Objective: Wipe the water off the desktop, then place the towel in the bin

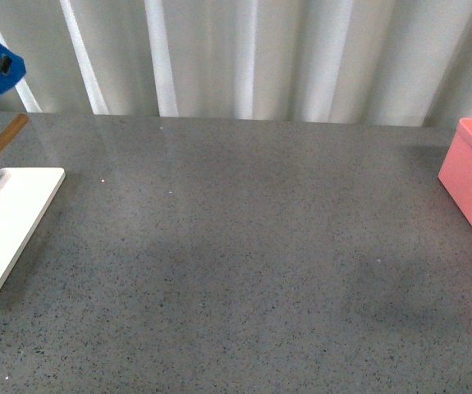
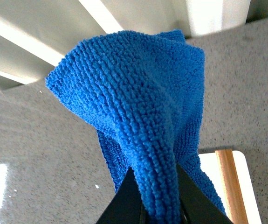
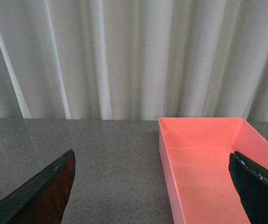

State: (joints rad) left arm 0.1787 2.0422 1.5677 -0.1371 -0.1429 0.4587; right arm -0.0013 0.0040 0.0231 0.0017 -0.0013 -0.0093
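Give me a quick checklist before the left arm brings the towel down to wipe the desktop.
1. Towel held by left gripper: ok, pinched between its fingers.
2. Water spotted on desktop: cannot tell, no puddle stands out.
3. White stand out of the wiping area: ok, at the far left.
4. Bin ready: ok, visible part holds nothing.
5. Right gripper free: ok, open, near the bin.

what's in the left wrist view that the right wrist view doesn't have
Only the left wrist view: the blue towel pinched in the left claw, with a white stand and its wooden rod behind it. Only the right wrist view: the pink bin, nothing in its visible part, and the open right claw. Both: the speckled grey desktop and the pale curtain.
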